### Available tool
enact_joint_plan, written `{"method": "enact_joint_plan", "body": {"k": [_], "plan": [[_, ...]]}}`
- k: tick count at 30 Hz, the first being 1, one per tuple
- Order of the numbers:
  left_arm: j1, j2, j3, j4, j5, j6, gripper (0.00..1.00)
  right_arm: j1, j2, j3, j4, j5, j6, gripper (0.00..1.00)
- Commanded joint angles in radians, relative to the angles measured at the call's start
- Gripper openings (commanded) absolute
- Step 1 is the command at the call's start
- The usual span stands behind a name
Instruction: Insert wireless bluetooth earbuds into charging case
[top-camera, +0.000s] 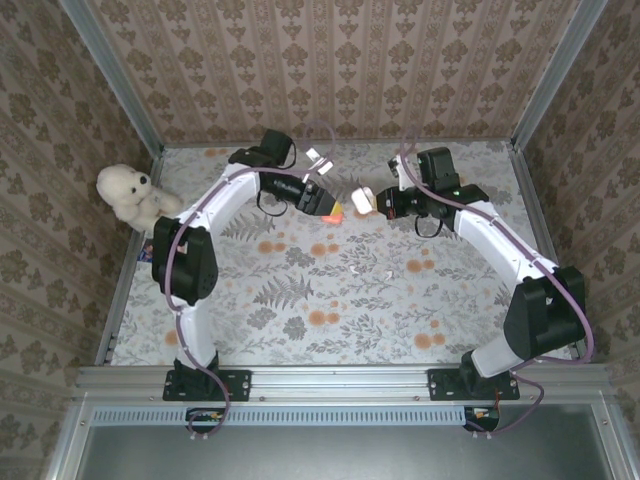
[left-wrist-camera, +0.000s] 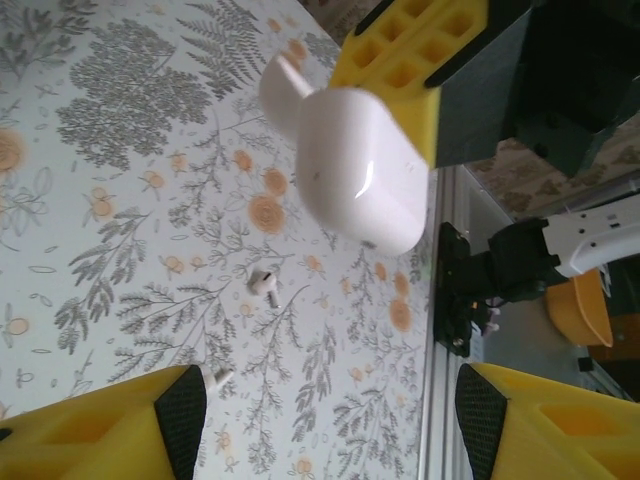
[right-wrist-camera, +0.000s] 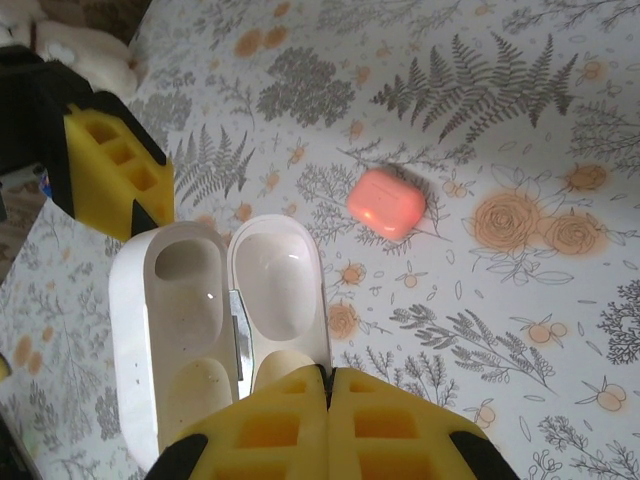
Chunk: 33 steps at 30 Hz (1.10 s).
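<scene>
The white charging case (right-wrist-camera: 215, 310) is held up above the counter (top-camera: 300, 300) with its lid swung open. The right claw (right-wrist-camera: 328, 388) pinches it by one edge, yellow fingers pressed together. In the right wrist view both hollow halves of the case face the camera, just above the fingertips.

The left claw (left-wrist-camera: 330, 425) faces the case from the other side. Its two yellow fingers are spread wide with nothing between them, and there is a gap between them and the case. In the left wrist view the case hangs ahead of that claw, against a yellow finger of the right claw.

Two white earbuds (left-wrist-camera: 263, 283) lie loose on the counter below. One is under the held case; the other is close beside the left claw's left finger, near the bottom of the left wrist view. A closed orange-red case (right-wrist-camera: 387, 202) rests on the counter to the left of the white one, below the left claw.

From above, the left arm (top-camera: 215, 205) rises from its base, bends at the elbow and reaches to the far side of the counter, its wrist turned right. The right arm (top-camera: 500, 240) mirrors it with its wrist turned left. The two claws nearly meet at mid-counter. A white plush toy (top-camera: 130, 195) sits at the far left edge.
</scene>
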Motion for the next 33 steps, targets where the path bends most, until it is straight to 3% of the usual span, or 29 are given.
{"method": "enact_joint_plan", "body": {"k": [1, 11, 23, 27, 33], "plan": [[0.001, 0.025, 0.065, -0.096, 0.069, 0.075, 0.69, 0.024, 0.007, 0.023, -0.038, 0.009, -0.052, 0.00], [-0.061, 0.087, 0.121, -0.144, 0.070, 0.092, 0.67, 0.096, 0.040, 0.046, -0.044, 0.038, -0.061, 0.00], [-0.057, 0.094, 0.118, -0.176, 0.111, 0.130, 0.42, 0.101, 0.048, 0.047, -0.045, 0.060, -0.064, 0.00], [-0.055, 0.096, 0.118, -0.171, 0.117, 0.130, 0.42, 0.101, 0.049, 0.047, -0.040, 0.056, -0.061, 0.00], [-0.054, 0.102, 0.118, -0.151, 0.116, 0.117, 0.52, 0.101, 0.046, 0.050, -0.036, 0.039, -0.055, 0.00]]}}
